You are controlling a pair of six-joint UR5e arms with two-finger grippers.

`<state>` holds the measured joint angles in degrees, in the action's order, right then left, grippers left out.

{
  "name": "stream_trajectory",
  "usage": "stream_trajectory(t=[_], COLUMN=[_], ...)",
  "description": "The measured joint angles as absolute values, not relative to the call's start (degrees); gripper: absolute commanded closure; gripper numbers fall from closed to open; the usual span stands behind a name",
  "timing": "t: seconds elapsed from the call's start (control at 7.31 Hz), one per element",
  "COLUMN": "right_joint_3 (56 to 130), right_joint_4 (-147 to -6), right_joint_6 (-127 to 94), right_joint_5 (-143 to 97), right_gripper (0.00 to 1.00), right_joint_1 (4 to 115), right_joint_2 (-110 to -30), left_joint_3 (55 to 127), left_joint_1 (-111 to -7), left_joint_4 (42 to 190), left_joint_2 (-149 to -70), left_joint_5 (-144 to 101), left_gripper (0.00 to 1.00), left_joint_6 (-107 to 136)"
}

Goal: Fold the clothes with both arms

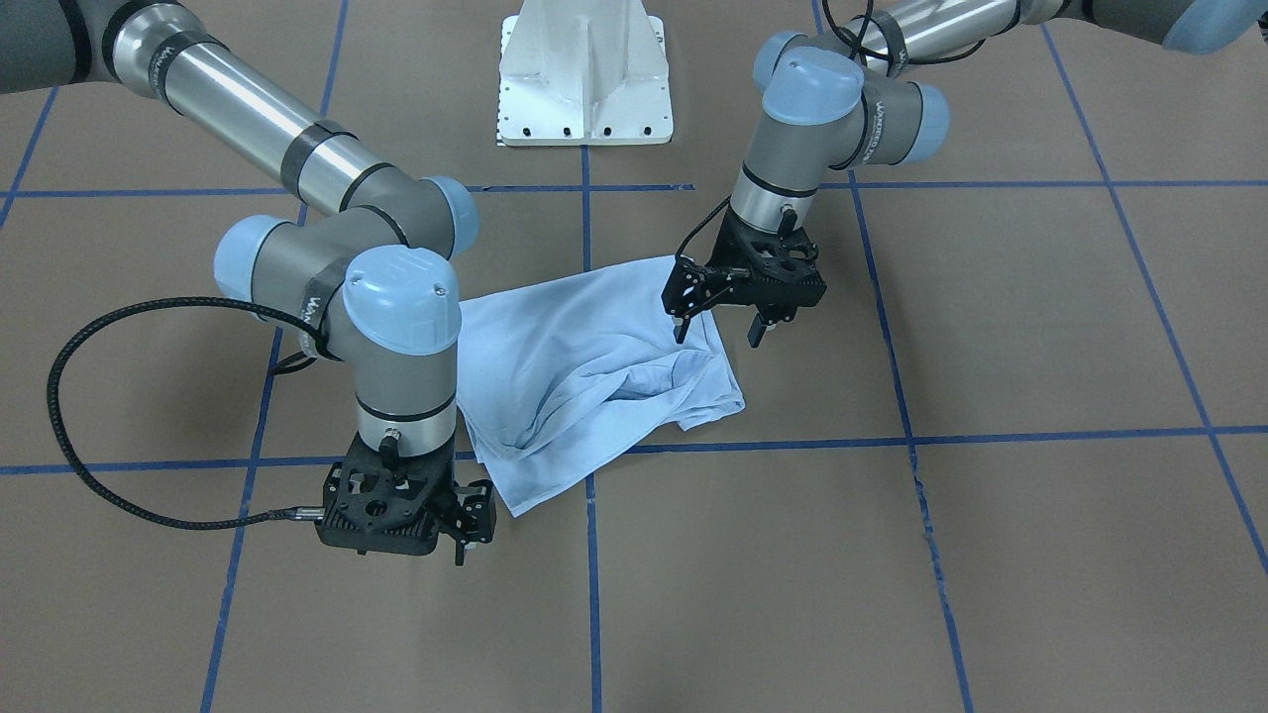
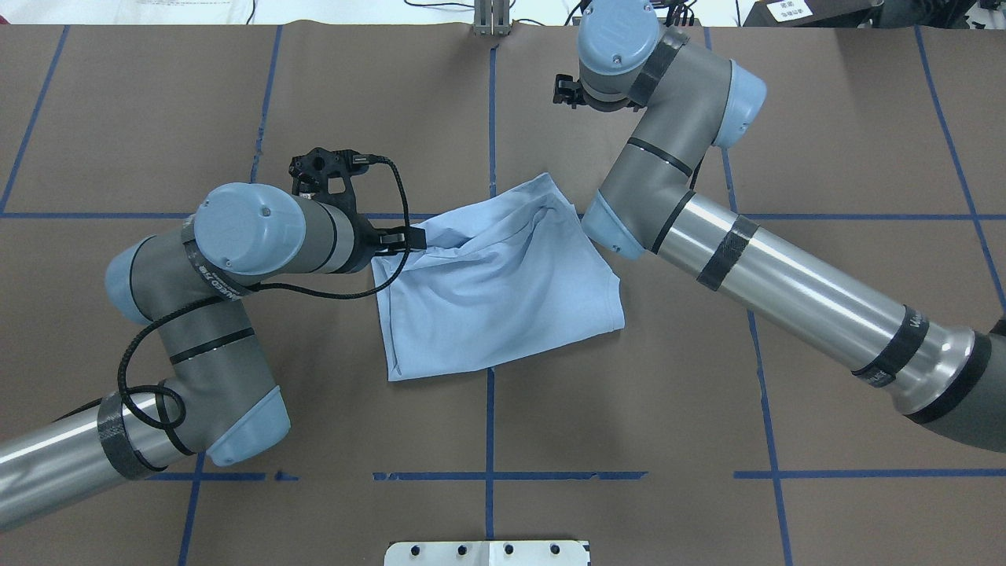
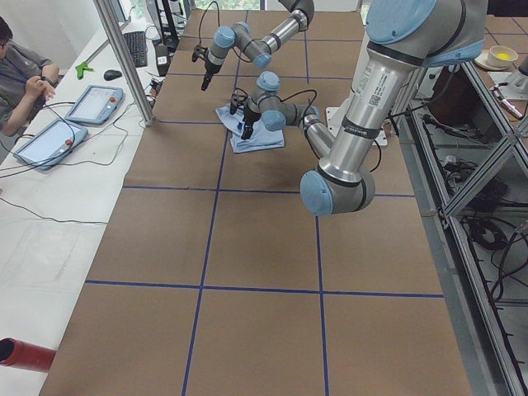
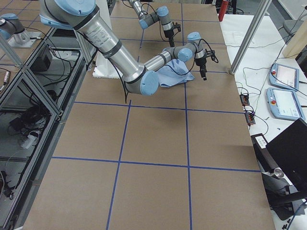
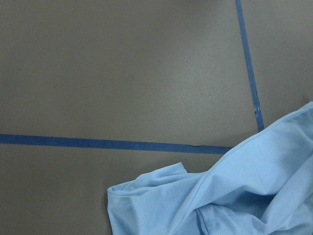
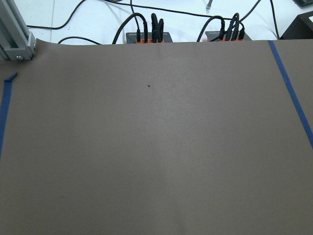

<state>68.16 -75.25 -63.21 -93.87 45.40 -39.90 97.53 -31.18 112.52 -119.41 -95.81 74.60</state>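
Left gripper (image 1: 718,332) hangs right of centre in the front-facing view, over the right-hand edge of the light blue T-shirt (image 1: 594,376). The shirt lies mid-frame on the brown table (image 1: 991,555), across a crossing of blue tape lines (image 1: 773,441). It is already doubled into a rough rectangle, though its middle is bunched into a ridge of wrinkles.

The step in hand looks like taking hold for the next fold. To do it well, each gripper should probably pinch a corner or a clean hem rather than the rumpled middle. Both should gather every layer at that spot (a single layer would peel the fold open), then lift and travel together so the cloth stays taut between them. Smoothing the ridge first would give a flatter result.

The left gripper's fingers stand wide apart and hold nothing. One tip is over the cloth and the other near its edge, but neither touches it. The right gripper (image 1: 468,535) sits at lower left, just beside the shirt's near corner and apart from it. Nothing shows in it, and its fingers are spread wide.
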Motion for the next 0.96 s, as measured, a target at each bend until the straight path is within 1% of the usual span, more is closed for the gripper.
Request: stream_trajectory(t=[0.41, 0.96], right_joint_3=[69.19, 69.34], right_joint_4=[-72.08, -71.9], right_joint_6=[-62.71, -62.67], right_joint_5=[-95.05, -95.1], right_gripper=[0.0, 0.0], right_joint_1=[45.7, 45.71], right_joint_2=[-41.51, -41.74], left_joint_3=[95.58, 91.21], left_joint_1=[-25.75, -26.2], left_joint_4=[112.09, 111.68], left_joint_2=[-119.8, -121.52], left_joint_5=[-93.4, -92.06], left_gripper=[0.0, 0.0], left_joint_6=[75.88, 75.94])
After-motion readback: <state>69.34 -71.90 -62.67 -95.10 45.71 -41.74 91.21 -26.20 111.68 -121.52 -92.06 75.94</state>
